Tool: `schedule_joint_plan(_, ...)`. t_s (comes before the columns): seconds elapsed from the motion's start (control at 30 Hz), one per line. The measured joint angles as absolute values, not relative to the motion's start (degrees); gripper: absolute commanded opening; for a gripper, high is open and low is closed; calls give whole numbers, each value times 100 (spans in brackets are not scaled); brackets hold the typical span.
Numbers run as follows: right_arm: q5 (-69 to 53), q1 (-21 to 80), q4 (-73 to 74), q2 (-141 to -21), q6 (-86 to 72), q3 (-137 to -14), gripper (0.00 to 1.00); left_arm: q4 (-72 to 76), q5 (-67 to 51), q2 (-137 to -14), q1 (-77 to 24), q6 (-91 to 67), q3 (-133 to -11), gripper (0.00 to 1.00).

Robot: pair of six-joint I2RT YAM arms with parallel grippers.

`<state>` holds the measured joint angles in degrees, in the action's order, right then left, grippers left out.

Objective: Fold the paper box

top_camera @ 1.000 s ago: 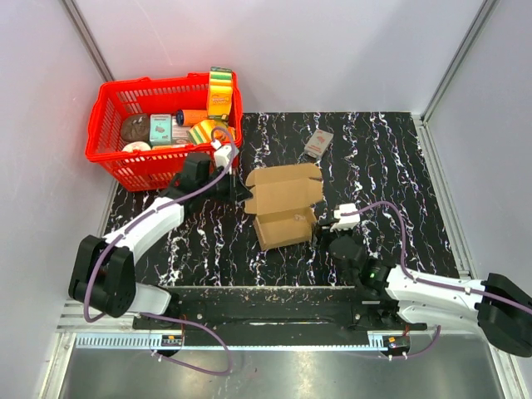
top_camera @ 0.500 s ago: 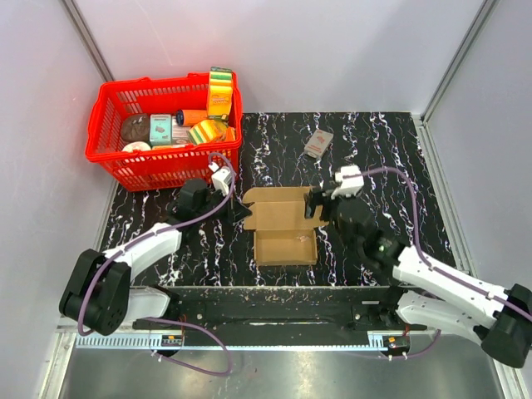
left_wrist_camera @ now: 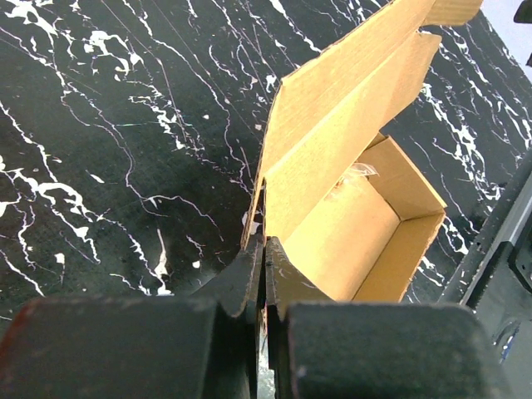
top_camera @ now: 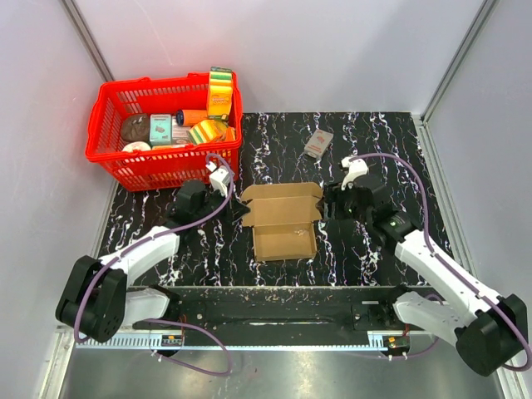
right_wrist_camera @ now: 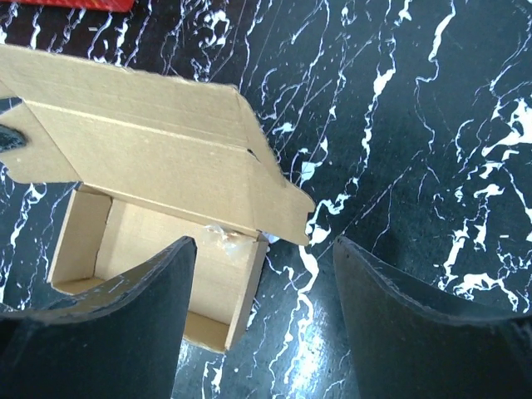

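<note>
The brown cardboard paper box [top_camera: 284,223] sits open near the middle of the black marbled table, its tray facing up and its lid flap raised at the far side. My left gripper [top_camera: 243,208] is shut on the lid's left edge; the left wrist view shows the fingers [left_wrist_camera: 264,270] pinching the cardboard [left_wrist_camera: 349,158]. My right gripper [top_camera: 327,204] is open just right of the box's right end. In the right wrist view the lid's corner tab [right_wrist_camera: 278,204] lies between the spread fingers [right_wrist_camera: 141,316], untouched.
A red basket [top_camera: 112,162] full of groceries stands at the back left. A small grey-and-red packet [top_camera: 317,143] lies behind the box. White walls close in the table on the left, back and right.
The box has been lowered flat onto the table with its tray opening up. My right arm has stayed at the box's right end. My left gripper has kept its hold.
</note>
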<state>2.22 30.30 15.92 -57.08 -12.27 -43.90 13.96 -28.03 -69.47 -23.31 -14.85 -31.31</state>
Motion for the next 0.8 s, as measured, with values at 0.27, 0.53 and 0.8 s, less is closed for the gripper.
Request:
schedule_joint_plan(0.27, -930, 2265, 1706, -6405, -814, -4506, 74, 1385, -2670, -6934, -2331, -1299, -3124, 0)
schedule_joint_plan(0.53, -2123, 1643, 1372, -7116, -432, -4543, 67, 1389, -2668, -6934, -2331, -1197, -3124, 0)
schedule_joint_plan(0.8, -3162, 1586, 1000, -7741, -209, -4740, 56, 1391, -2672, -6934, -2331, -1181, -3124, 0)
